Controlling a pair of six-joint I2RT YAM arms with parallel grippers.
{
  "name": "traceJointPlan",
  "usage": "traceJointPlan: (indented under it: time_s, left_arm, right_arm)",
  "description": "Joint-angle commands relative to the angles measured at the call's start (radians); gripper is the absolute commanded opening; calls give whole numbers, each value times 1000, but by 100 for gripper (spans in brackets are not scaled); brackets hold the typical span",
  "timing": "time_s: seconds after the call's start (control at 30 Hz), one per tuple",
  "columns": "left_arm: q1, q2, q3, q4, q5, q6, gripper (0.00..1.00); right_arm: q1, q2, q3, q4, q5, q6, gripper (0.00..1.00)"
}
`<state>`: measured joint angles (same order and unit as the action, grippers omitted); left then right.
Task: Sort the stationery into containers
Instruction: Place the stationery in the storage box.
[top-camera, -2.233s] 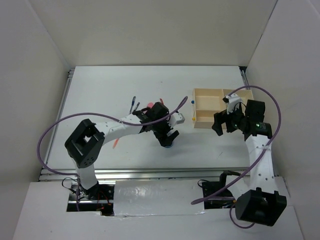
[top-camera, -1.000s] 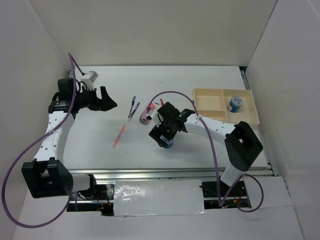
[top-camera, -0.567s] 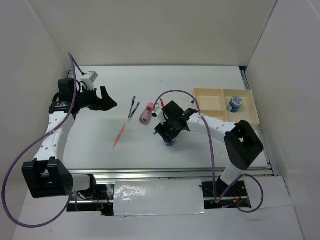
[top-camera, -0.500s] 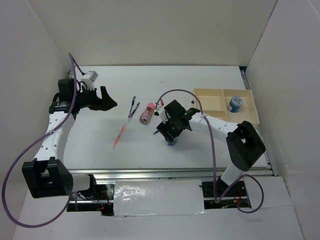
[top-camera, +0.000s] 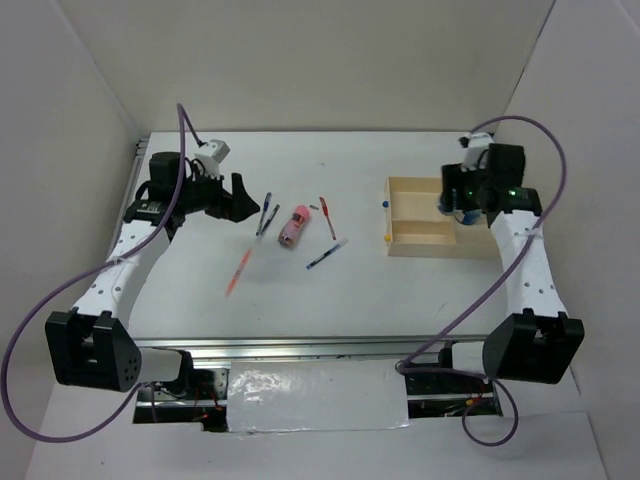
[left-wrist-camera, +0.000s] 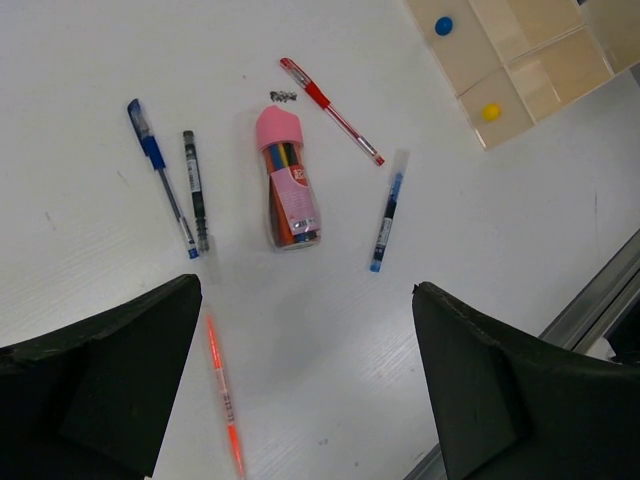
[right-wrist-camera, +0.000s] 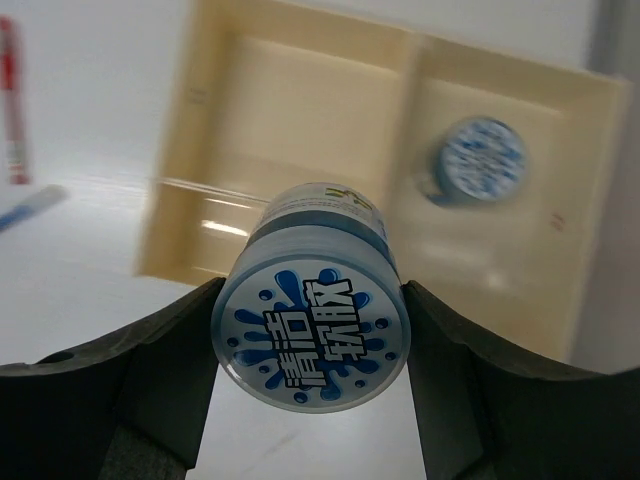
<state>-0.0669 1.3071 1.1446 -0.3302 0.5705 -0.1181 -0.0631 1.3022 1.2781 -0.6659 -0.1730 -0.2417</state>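
My right gripper (right-wrist-camera: 312, 345) is shut on a blue-and-white round tub (right-wrist-camera: 312, 330) and holds it above the near edge of the light wooden tray (right-wrist-camera: 290, 80). A second tub (right-wrist-camera: 482, 158) stands in the tray's right compartment. In the top view the right gripper (top-camera: 455, 203) hovers over the tray (top-camera: 415, 245). On the table lie a pink cylinder (left-wrist-camera: 287, 185), a red pen (left-wrist-camera: 330, 96), two dark blue pens (left-wrist-camera: 160, 175), a blue-and-white pen (left-wrist-camera: 387, 212) and an orange pen (left-wrist-camera: 225, 400). The left gripper (left-wrist-camera: 305, 400) hangs open above them, holding nothing.
White walls close in the table on three sides. A metal rail (top-camera: 300, 348) runs along the near edge. Purple cables loop off both arms. The tray's left compartments (left-wrist-camera: 520, 60) show a blue and a yellow dot on their wall.
The right gripper closed on the tub at mid-table and carried it right and back, over the tray. The left arm shifted slightly right, still open.
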Motion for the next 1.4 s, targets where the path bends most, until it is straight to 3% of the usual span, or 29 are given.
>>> traceJointPlan:
  time_s: [0.0, 0.13, 0.23, 0.63, 0.9, 0.97, 1.1, 1.13, 1.37]
  left_arm:
    - [-36, 38, 14, 71, -35, -43, 99]
    - [-54, 64, 20, 89, -44, -57, 99]
    - [-63, 76, 23, 91, -63, -49, 99]
    - [-67, 121, 12, 72, -121, -20, 99]
    - [-164, 225, 43, 16, -280, 104, 99]
    - [-226, 251, 38, 37, -324, 146, 99]
    - [-326, 336, 98, 53, -438, 167, 96]
    - [-352, 389, 118, 46, -480, 166, 96]
    - [-404, 624, 369, 4, -566, 163, 86]
  right_arm:
    - [-162, 31, 21, -44, 6, -88, 41]
    - [-332, 104, 30, -14, -17, -123, 40]
    - [-389, 157, 29, 11, -39, -139, 40]
    - [-411, 345, 26, 170, 6, -114, 41]
    - [-409, 489, 10, 238, 55, -105, 64]
    - [-408, 497, 0, 249, 55, -90, 79]
    - [-394, 491, 10, 227, 59, -68, 90]
    - [-388, 476, 23, 217, 56, -59, 100]
    - [-330, 272, 50, 89, 1, -21, 100]
